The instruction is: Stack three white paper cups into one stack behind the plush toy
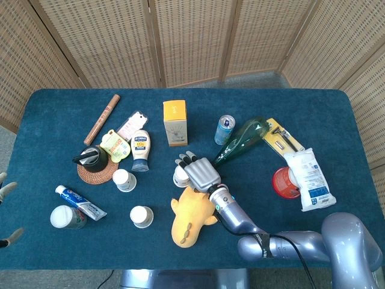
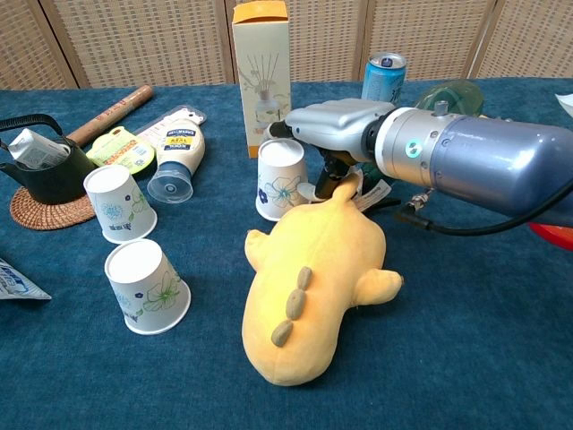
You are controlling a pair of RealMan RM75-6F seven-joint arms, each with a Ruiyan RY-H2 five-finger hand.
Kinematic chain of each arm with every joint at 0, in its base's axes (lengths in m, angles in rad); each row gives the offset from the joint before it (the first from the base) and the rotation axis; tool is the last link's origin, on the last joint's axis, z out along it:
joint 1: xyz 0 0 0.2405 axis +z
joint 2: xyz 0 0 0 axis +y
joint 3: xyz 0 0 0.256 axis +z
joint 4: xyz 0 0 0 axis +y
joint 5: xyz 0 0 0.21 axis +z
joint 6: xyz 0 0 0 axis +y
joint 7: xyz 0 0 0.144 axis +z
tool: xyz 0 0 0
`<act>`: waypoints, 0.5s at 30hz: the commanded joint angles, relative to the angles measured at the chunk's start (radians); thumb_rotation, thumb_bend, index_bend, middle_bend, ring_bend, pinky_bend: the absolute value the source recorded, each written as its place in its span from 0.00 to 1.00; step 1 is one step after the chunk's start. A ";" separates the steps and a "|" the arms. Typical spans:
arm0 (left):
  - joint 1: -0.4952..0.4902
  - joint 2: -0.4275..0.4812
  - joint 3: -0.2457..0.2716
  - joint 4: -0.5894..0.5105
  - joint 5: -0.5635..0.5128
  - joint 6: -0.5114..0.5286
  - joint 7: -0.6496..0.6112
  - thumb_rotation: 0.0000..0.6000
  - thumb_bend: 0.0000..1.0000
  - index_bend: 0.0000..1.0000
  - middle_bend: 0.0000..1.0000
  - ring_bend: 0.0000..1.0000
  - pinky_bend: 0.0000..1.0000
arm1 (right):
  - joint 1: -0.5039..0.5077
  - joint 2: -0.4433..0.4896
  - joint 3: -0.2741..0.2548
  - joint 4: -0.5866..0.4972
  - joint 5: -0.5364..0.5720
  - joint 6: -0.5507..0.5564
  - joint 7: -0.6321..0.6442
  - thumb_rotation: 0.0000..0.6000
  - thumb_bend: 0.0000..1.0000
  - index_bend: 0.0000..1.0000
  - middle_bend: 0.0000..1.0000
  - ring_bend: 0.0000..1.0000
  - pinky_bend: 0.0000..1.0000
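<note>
Paper cup (image 1: 179, 177) upright behind the plush toy (image 1: 190, 217) in head view, right hand (image 1: 199, 172) close beside it; two more cups (image 1: 124, 180) (image 1: 142, 216) stand left. Chest view: right hand (image 2: 336, 125) beside cup (image 2: 281, 180) touching the toy's (image 2: 308, 286) head. Left hand barely visible, can't tell.

right hand (image 1: 198, 172) extended forward, fingers curled

plush toy (image 2: 309, 278): soft, matt yellow cloth
paper cups (image 2: 143, 287): matt white paper
right hand (image 2: 336, 125): smooth, satin metal
table (image 2: 483, 340): blue napped cloth
</note>
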 commanded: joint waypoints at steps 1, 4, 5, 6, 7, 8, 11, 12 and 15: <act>0.000 0.000 0.000 0.000 -0.001 0.001 -0.001 1.00 0.25 0.11 0.00 0.00 0.17 | 0.001 0.005 -0.001 -0.007 0.010 -0.008 -0.003 1.00 0.56 0.12 0.06 0.02 0.61; 0.000 0.000 -0.001 0.001 -0.001 0.001 -0.002 1.00 0.25 0.11 0.00 0.00 0.17 | 0.002 0.013 0.002 -0.017 0.022 -0.015 -0.005 1.00 0.54 0.09 0.01 0.00 0.49; 0.000 0.001 0.000 0.001 -0.001 0.000 -0.002 1.00 0.25 0.11 0.00 0.00 0.17 | 0.002 0.016 0.004 -0.020 0.026 -0.018 -0.002 1.00 0.52 0.08 0.00 0.00 0.45; 0.000 0.001 0.000 0.001 0.000 0.000 -0.002 1.00 0.25 0.11 0.00 0.00 0.17 | 0.003 0.018 0.005 -0.022 0.028 -0.020 -0.001 1.00 0.51 0.07 0.00 0.00 0.43; 0.000 0.001 0.000 0.001 0.000 0.001 -0.003 1.00 0.25 0.11 0.00 0.00 0.17 | 0.003 0.020 0.006 -0.024 0.029 -0.021 0.000 1.00 0.49 0.05 0.00 0.00 0.40; 0.000 0.001 0.000 0.001 0.000 0.001 -0.003 1.00 0.25 0.11 0.00 0.00 0.17 | 0.004 0.021 0.007 -0.025 0.027 -0.020 0.000 1.00 0.47 0.04 0.00 0.00 0.38; 0.000 0.002 -0.001 0.001 0.000 0.002 -0.005 1.00 0.25 0.11 0.00 0.00 0.17 | 0.004 0.024 0.013 -0.029 0.018 -0.016 0.008 1.00 0.46 0.04 0.00 0.00 0.37; 0.000 0.002 -0.001 0.002 0.000 0.002 -0.006 1.00 0.25 0.11 0.00 0.00 0.17 | 0.004 0.025 0.016 -0.032 0.014 -0.014 0.012 1.00 0.46 0.04 0.00 0.00 0.37; 0.000 0.003 -0.001 0.002 -0.001 0.002 -0.008 1.00 0.25 0.11 0.00 0.00 0.17 | 0.007 0.037 0.026 -0.049 0.008 -0.007 0.011 1.00 0.46 0.04 0.00 0.00 0.37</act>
